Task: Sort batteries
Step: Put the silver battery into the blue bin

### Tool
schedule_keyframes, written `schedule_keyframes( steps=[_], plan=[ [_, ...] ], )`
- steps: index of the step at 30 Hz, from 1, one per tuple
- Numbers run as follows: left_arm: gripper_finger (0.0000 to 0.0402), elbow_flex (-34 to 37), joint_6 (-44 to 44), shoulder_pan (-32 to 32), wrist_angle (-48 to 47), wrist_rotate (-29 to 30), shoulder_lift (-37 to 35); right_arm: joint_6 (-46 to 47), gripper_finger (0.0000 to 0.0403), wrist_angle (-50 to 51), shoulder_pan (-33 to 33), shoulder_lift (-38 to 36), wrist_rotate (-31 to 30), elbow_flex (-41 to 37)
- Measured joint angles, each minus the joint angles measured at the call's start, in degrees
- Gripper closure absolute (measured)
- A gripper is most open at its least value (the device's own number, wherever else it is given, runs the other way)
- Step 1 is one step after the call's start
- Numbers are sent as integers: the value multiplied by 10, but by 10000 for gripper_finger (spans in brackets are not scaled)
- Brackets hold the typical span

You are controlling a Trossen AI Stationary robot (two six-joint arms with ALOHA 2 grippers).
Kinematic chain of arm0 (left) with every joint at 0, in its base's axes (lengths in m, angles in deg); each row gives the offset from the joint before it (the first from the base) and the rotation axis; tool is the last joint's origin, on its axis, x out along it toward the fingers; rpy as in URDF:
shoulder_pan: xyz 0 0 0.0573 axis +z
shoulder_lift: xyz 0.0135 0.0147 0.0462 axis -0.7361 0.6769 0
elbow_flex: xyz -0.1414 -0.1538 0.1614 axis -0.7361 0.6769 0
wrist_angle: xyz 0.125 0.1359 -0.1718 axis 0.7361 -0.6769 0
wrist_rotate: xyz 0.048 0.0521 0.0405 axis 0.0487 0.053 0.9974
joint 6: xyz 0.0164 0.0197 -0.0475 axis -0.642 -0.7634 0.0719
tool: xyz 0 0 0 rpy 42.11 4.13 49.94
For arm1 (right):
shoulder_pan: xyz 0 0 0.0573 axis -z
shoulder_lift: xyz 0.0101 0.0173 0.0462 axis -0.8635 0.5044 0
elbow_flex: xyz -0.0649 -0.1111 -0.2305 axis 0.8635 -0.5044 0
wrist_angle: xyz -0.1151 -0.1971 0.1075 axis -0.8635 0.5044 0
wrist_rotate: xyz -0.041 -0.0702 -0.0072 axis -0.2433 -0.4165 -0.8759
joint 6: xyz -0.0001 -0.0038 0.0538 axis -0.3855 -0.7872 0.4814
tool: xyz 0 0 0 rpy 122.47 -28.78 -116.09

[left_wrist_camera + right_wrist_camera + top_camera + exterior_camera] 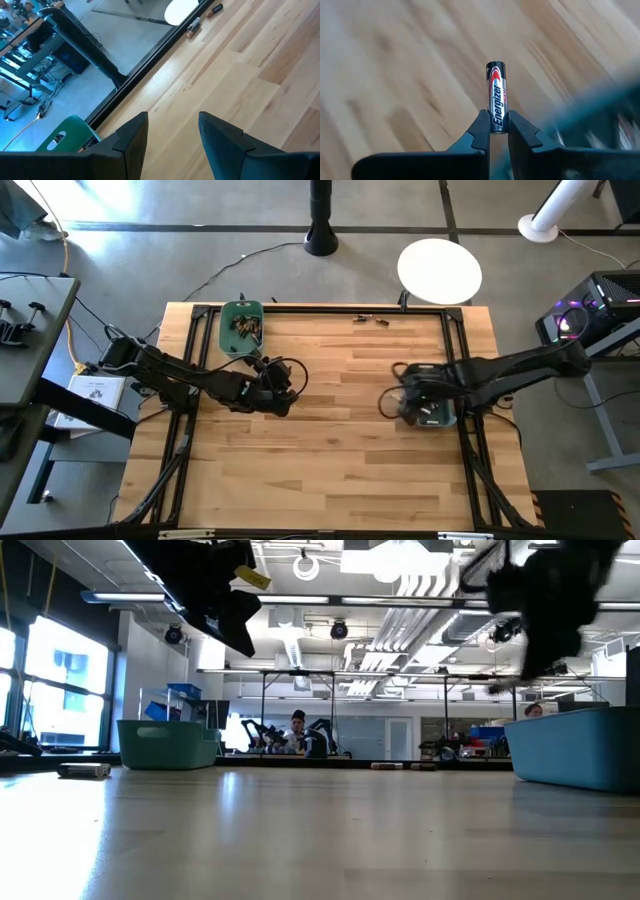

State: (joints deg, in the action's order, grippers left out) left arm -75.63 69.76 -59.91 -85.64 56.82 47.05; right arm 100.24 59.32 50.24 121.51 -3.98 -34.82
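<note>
On the wooden table (330, 440), two bins flank the work: a green bin (241, 326) at about eleven o'clock from the table's centre, holding a cluster of copper-brown cells, and a blue-grey bin (432, 412) at about three o'clock, mostly covered by the right arm.

The right gripper (499, 131) hangs over the inner edge of that blue-grey bin, its jaws clamped on a single silver-and-red battery (497, 95). The cell stands out past the fingertips, its long axis in line with the fingers, gripped near one end so that most of its length is free. Judging from the wrist view, the blurred blue-grey rim lies just beside the gripper, so the bin sits close under the cell, at about three o'clock from the table's centre. A drop there would seem to call for little more than a short carry and a release.

The left gripper (281, 388) waits at about nine o'clock from the table's centre, just below the green bin, its fingers (131, 135) apart and holding nothing.

A few loose batteries (368, 319) lie against the far edge at twelve o'clock, roughly end to end along the frame. They sit well apart from both grippers, somewhat nearer the right arm.
</note>
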Motion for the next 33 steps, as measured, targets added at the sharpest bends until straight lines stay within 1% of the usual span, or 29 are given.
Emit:
schedule_keyframes(
  steps=[3,6,8,11,13,17,22,27,31,33],
  plan=[
    [232,0,0,0,0,1,0,115,382,120,-16,-19,-8,0],
    [232,0,0,0,0,3,0,212,382,213,-28,-14,-8,-1],
    [232,0,0,0,0,4,0,263,382,246,-30,-4,-4,-8],
    [232,0,0,0,0,5,0,285,382,247,-25,15,26,-28],
    [232,0,0,0,0,5,0,278,382,238,-17,34,45,-39],
    [232,0,0,0,0,5,0,254,379,233,2,81,53,-39],
    [232,0,0,0,0,8,0,197,377,217,41,138,64,-39],
    [232,0,0,0,0,8,0,131,375,194,76,179,63,-39],
    [232,0,0,0,0,8,0,92,374,184,94,196,57,-39],
    [232,0,0,0,0,9,0,77,372,181,99,199,45,-39]
  ],
)
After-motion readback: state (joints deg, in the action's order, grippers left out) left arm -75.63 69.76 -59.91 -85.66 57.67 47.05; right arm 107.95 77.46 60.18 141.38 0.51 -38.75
